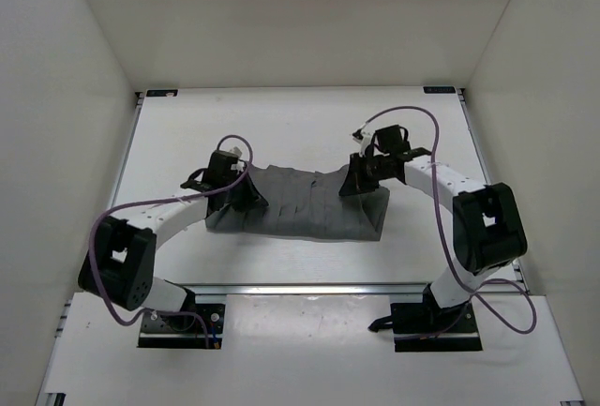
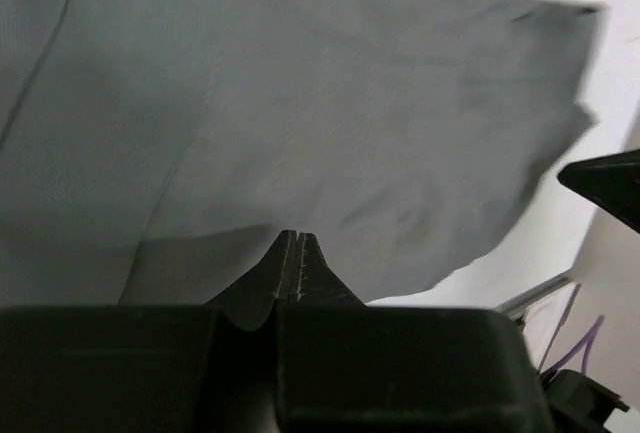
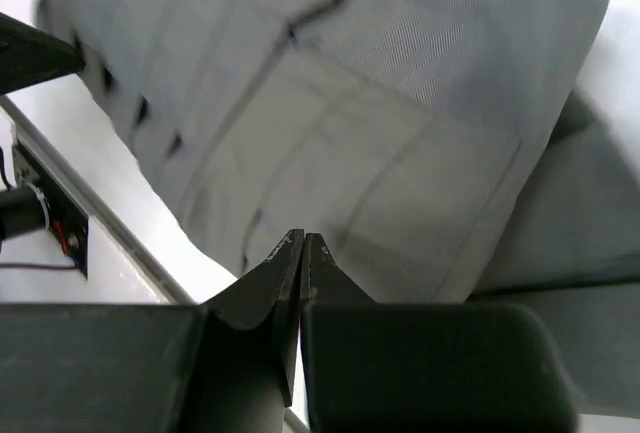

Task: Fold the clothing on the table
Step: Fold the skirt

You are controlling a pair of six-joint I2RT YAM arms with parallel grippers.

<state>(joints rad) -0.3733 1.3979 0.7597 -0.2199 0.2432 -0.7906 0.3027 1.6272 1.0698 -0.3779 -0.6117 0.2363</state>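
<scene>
White flat table (image 1: pixel 300 129), matte, with a metal rail (image 1: pixel 309 288) along its near edge. Left gripper (image 1: pixel 242 188), black tapered fingers pressed together, pinching the left end of the clothing (image 1: pixel 309 204). The clothing is soft medium-grey woven fabric with pleat-like creases, lying mid-table between both arms; its ends are tented up, its far edge sags in a curve and its near edge is roughly straight. Right gripper (image 1: pixel 359 181), fingers likewise closed tight on the right end, where the cloth is bunched into a darker fold. The wrist views are blurred.
</scene>
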